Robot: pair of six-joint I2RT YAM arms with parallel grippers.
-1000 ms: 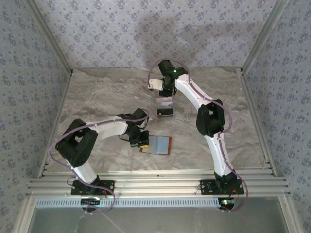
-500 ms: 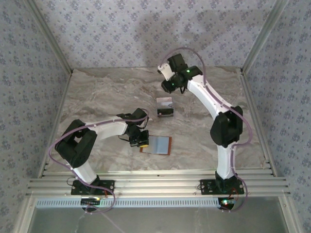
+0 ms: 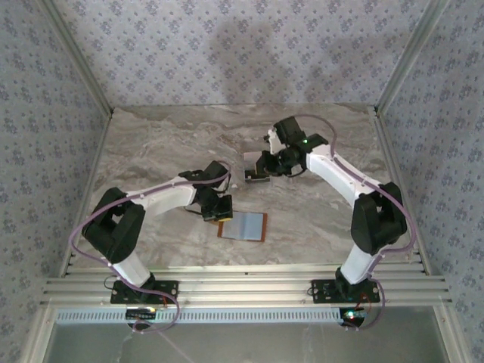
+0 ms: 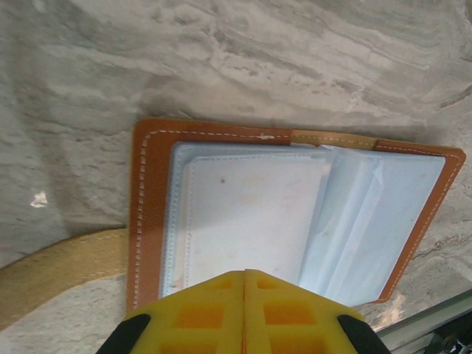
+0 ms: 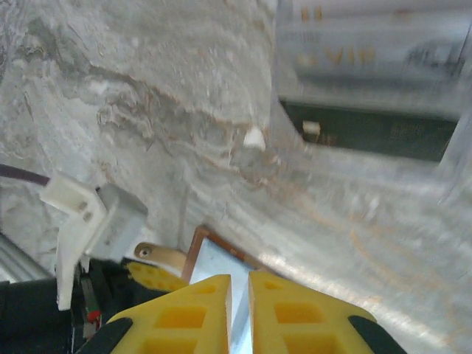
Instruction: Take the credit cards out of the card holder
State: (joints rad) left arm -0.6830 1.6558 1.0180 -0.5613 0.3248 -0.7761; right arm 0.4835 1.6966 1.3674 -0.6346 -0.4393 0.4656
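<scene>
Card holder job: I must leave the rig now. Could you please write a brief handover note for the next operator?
Left gripper: shut, empty, at the edge of the open card holder.
Right gripper: almost shut, empty, beside the clear tray.
Credit cards: a silver one and a dark one are in that tray.
Done: these cards are out.
Left: check the grey-blue pockets; no card shows there, but one may be hidden.
</scene>
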